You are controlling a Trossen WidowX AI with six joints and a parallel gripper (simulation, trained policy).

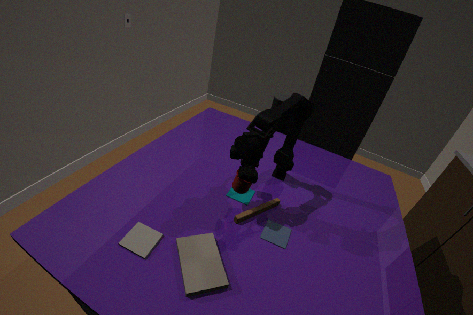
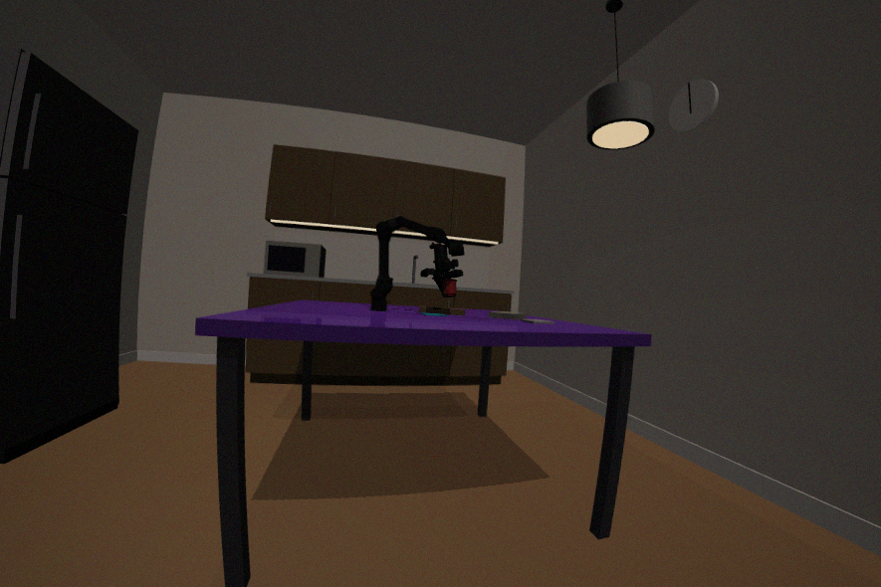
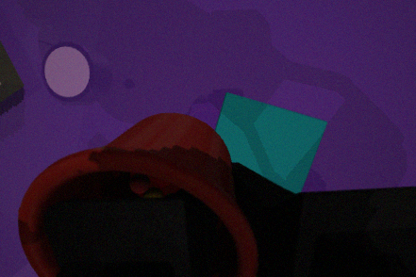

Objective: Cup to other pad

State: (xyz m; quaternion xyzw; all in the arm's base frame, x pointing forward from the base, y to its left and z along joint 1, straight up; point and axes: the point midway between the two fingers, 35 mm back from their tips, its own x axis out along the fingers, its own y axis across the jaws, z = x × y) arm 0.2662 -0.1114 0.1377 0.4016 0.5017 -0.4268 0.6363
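The red cup [image 1: 240,184] [image 2: 449,288] [image 3: 174,132] is held clear of the table, close to upright. My gripper [image 1: 247,175] [image 3: 224,171] is shut on its wall, with one dark finger inside the cup and one outside. A red marble [image 3: 139,185] and part of a yellow one [image 3: 154,193] show inside the cup; the fingers hide the rest. The teal pad [image 1: 246,199] [image 2: 433,314] [image 3: 280,141] lies below the cup, which overlaps its back part in the top view. In the wrist view the pad shows beyond the cup, to its right. The blue-grey pad [image 1: 276,234] is bare.
A wooden bar [image 1: 257,211] lies between the two pads. A large pale slab [image 1: 201,262] [image 2: 508,314] and a smaller pale tile [image 1: 140,239] [image 2: 538,320] lie farther toward the front left in the top view. A pale round spot [image 3: 67,72] shows on the purple table.
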